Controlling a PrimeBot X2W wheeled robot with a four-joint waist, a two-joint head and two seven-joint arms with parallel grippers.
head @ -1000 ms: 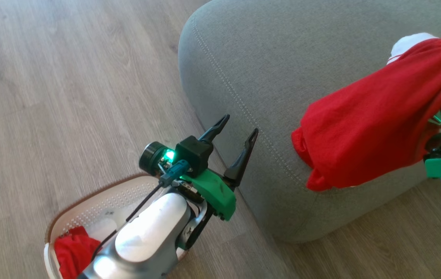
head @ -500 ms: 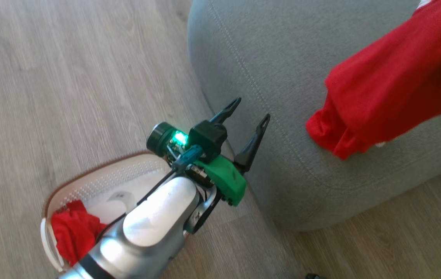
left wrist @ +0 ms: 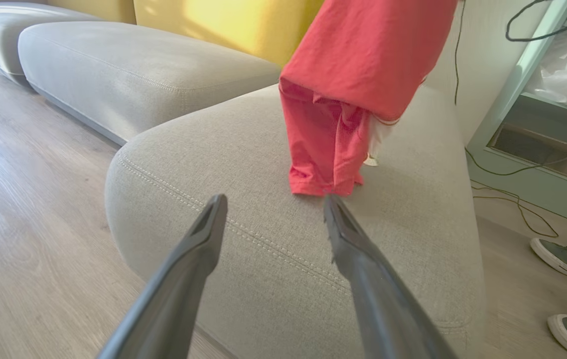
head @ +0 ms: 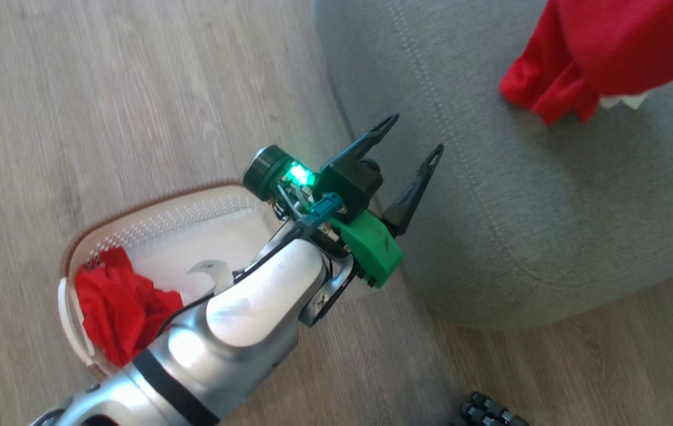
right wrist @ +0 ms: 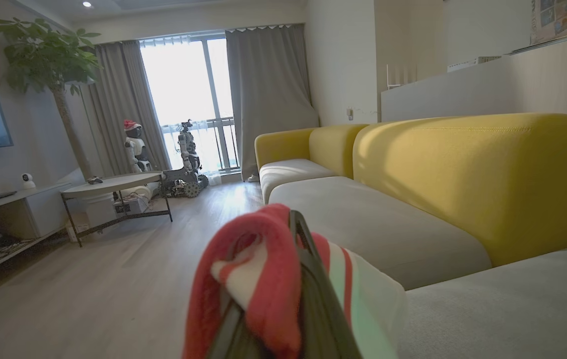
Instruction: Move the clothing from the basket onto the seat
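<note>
**Gripper state.** The right gripper (right wrist: 297, 234) is clamped on the held garment (right wrist: 263, 284), a red piece with white stripes. The cloth folds over the closed fingers and hangs below them. The left gripper (head: 415, 134) has its fingers wide apart and holds nothing.

**Change.** The head camera has swung during the last second, so the shift of the whole picture is not a move of the things. Measured against the stitched seam (left wrist: 263, 239) of the seat (head: 549, 225), however, the held garment has moved. A second ago its lower end hung over the seam at the rounded edge. Now it hangs inboard of the seam, over the flat top. The left gripper keeps the same pose and spread beside the seat's edge.

**Positions.** In the left wrist view, the garment's hem lies just beyond the left fingertips. It touches the seat or very nearly does; contact cannot be confirmed. The basket (head: 194, 204) lies behind and below the left gripper, partly under its forearm (head: 254, 302). The second garment (head: 117, 307) lies in the basket, at the end farthest from the left gripper.

**Meaning for the task.** The first transfer appears ready for release, and letting go here should leave the garment on the seat. The second garment is not yet fetched, and the free left gripper is the nearer one.
</note>
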